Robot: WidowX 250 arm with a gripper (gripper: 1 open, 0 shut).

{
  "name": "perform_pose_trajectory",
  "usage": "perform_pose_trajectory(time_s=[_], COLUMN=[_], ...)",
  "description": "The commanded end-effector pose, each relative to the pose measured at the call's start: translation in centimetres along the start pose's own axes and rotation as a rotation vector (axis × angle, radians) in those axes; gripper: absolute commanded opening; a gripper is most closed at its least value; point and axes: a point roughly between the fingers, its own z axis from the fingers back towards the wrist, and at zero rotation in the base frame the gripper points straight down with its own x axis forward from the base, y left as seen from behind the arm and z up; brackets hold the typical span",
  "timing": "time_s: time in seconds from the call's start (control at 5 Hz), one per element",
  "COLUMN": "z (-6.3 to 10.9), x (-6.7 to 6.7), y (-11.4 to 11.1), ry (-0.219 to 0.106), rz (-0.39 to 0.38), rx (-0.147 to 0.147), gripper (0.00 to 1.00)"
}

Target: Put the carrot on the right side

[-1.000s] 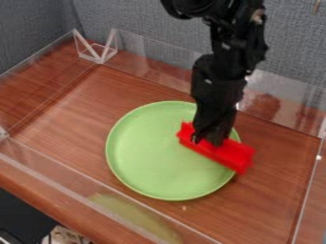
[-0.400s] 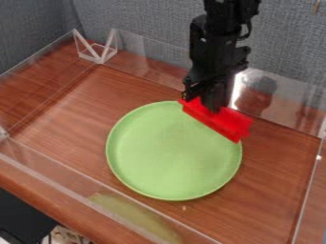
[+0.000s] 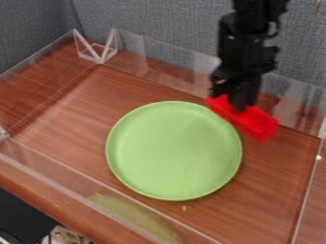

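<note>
My tool [image 3: 237, 95] grips the carrot [image 3: 253, 118], apparently clear of the plate [image 3: 173, 149] to its left; only setting-down remains.

Lime-green plate [image 3: 159, 157] on wooden table [image 3: 57, 105]; clear walls [image 3: 38, 59] around.

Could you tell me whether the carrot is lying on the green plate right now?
No, the carrot is held in the gripper, to the right of the green plate.
</note>
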Motion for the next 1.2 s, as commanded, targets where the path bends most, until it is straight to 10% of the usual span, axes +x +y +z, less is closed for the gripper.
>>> perform_pose_trajectory(time_s=[0.0,1.0], z=[0.3,-6.3], x=[-0.8,-2.0], y=[-2.7,-2.3], ry=[-0.017,0.017], rz=[0.008,0.216], rx=[-0.051,-0.013], gripper=[0.0,0.0])
